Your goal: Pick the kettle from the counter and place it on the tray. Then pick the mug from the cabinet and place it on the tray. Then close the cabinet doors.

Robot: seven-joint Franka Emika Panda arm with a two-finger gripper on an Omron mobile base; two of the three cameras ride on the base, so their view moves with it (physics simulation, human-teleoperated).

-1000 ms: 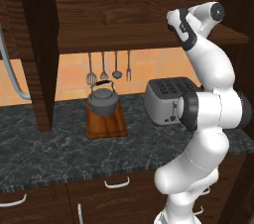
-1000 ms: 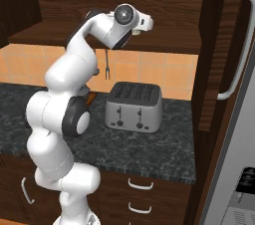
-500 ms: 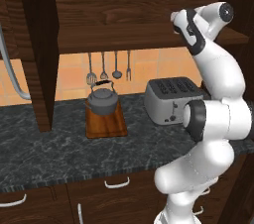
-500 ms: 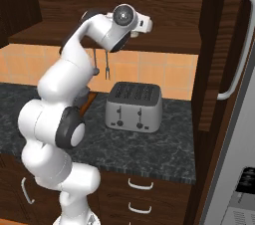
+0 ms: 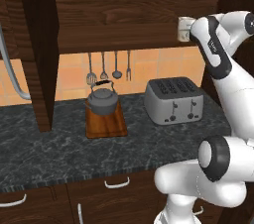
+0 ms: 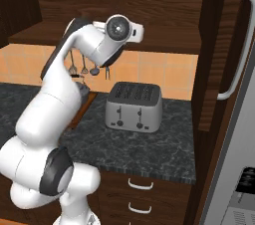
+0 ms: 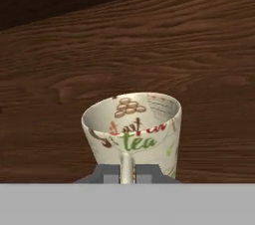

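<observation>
While the gripper [image 7: 127, 174] clenched the mug [image 7: 133, 132] by its handle, the second pick of the task was in hand.

Its fingertips [image 7: 107, 173] pinched the thin cream handle, the mug lifted off the cabinet [image 5: 129, 5] shelf, above and right of the toaster [image 5: 174, 100]. Left of the toaster, the kettle [image 5: 102, 98] already sat on the tray [image 5: 105, 122] on the counter [image 5: 74, 153]. By my judgement the next move called for drawing the mug out of the cabinet and carrying it down to the tray beside the kettle; the cabinet doors [image 5: 35, 49] remained open.
</observation>
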